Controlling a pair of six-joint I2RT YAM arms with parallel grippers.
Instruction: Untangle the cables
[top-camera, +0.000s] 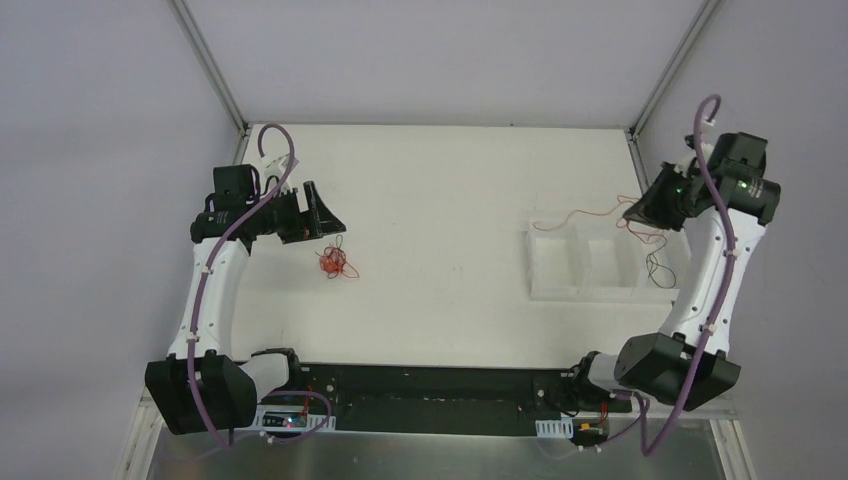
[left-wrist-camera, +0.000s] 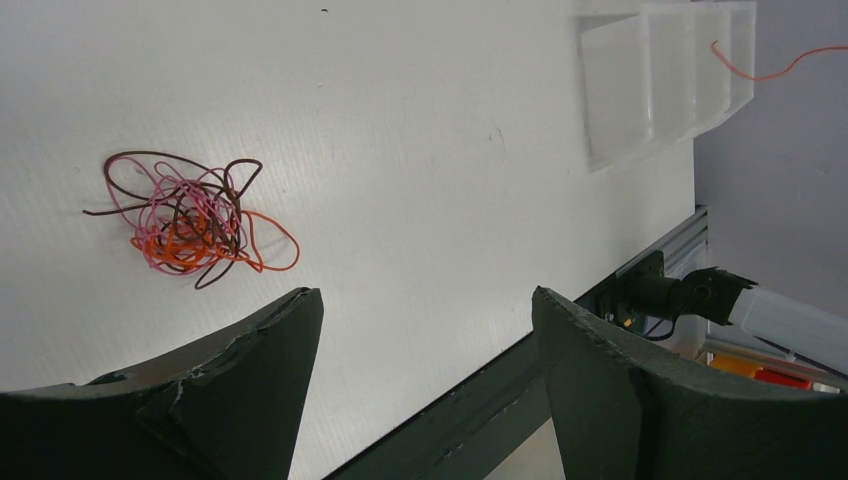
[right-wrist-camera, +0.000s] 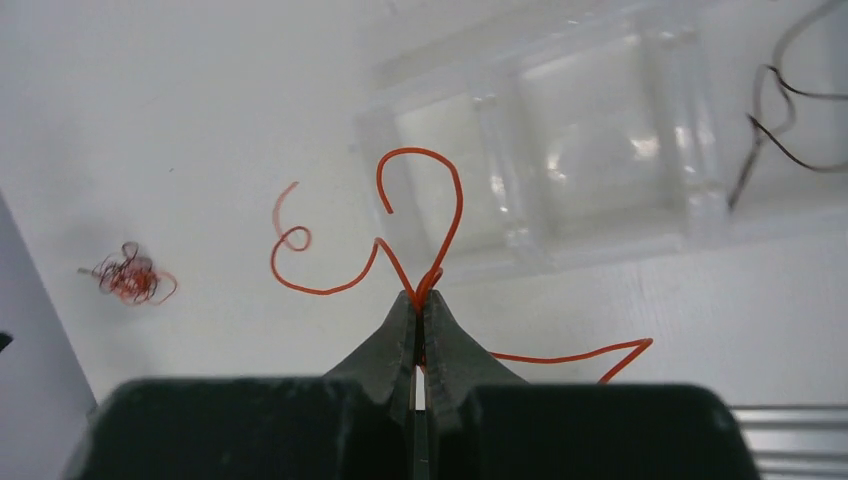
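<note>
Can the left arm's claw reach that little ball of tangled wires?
Probably yes. The left claw is open and hangs close to the ball of wires, which lies by itself on the table. Nothing sits between them to block the way.

1. A white table (top-camera: 450, 190) spans the workspace. Its matte surface looks faintly ribbed in the left wrist view, and a dark rail (top-camera: 430, 385) runs along the near edge.
2. On the left half lies a small wad of cables (top-camera: 333, 262): orange, pink and dark brown strands looped together, with a few loose ends straying onto the white surface.
3. On the right half, well apart from the wad, a clear plastic tray (top-camera: 578, 250) divided into compartments sits flat near the table's right edge.
</note>
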